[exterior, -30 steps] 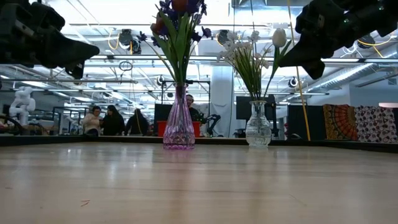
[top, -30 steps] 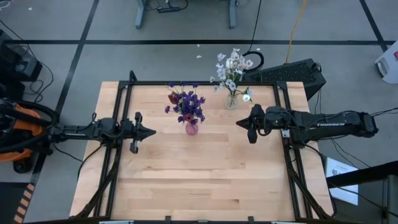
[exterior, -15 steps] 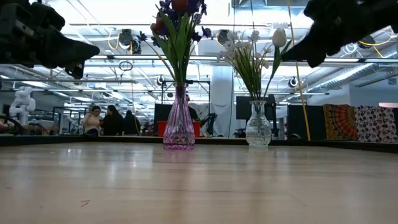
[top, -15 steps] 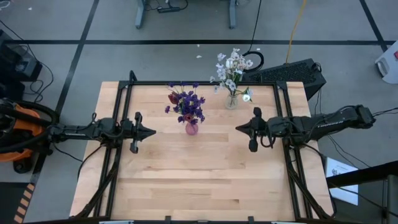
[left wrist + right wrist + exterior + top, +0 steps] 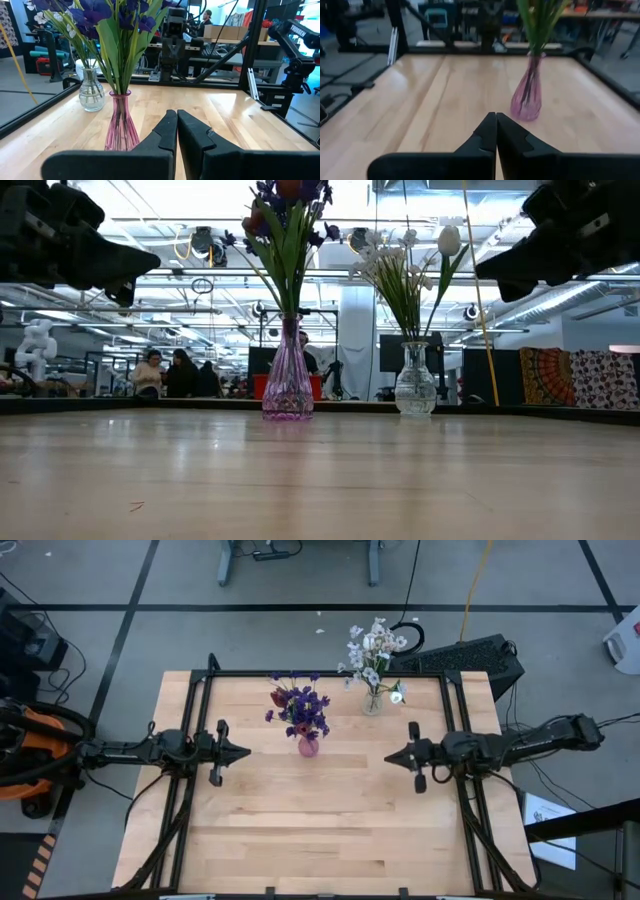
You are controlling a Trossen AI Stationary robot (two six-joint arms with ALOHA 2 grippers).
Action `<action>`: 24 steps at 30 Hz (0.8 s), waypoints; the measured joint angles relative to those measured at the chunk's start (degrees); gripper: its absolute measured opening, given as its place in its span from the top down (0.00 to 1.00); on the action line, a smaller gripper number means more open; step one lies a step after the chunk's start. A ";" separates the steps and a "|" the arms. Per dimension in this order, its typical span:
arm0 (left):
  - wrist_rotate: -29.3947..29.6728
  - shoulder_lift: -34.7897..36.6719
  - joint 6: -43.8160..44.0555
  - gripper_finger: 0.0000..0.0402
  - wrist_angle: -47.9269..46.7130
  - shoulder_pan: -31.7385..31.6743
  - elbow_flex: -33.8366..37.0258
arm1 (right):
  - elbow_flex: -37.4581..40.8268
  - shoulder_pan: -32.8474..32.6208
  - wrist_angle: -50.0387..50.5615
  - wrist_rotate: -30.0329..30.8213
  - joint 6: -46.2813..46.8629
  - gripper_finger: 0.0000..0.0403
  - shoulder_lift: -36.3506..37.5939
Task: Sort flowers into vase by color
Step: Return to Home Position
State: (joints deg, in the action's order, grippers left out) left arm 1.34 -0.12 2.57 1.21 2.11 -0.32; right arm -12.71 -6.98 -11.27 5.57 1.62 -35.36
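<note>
The purple flowers (image 5: 300,708) are a tight bunch of deep violet blossom clusters on thin green stems, with a dark red tulip (image 5: 278,697) at the bunch's edge. They stand upright in a slim, ribbed, see-through purple vase (image 5: 308,746). The white flowers (image 5: 372,650) form a looser bunch of sprays of tiny pale blossoms and a white tulip (image 5: 449,240), also on green stems. They stand upright in a rounder clear vase (image 5: 372,702). Both vases stand on the pale wooden worktop (image 5: 320,830), in its far half and apart from each other.

The left hand (image 5: 243,752) hangs above the worktop with its 2 fingers pressed together, holding nothing. The purple vase is straight ahead of its tip, near but not touching. The clear vase lies farther ahead and off to the side, toward the worktop's far edge.

The right hand (image 5: 388,758) hangs above the worktop too, its 2 fingers together and empty, pointing toward the left hand. The purple vase stands ahead of it, roughly on the line between the 2 hands. The clear vase is just off to the side of its tip, toward the far edge, nearer to this hand than the purple vase is. Neither hand touches a vase or a flower.
</note>
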 joint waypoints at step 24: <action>-0.01 0.00 0.02 0.95 0.00 0.01 0.02 | 6.62 7.38 11.47 -7.38 -0.18 1.00 29.09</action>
State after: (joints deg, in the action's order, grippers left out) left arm 1.33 -0.12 2.59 1.21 2.12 -0.30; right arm -6.09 0.40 0.21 -1.80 1.44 -6.27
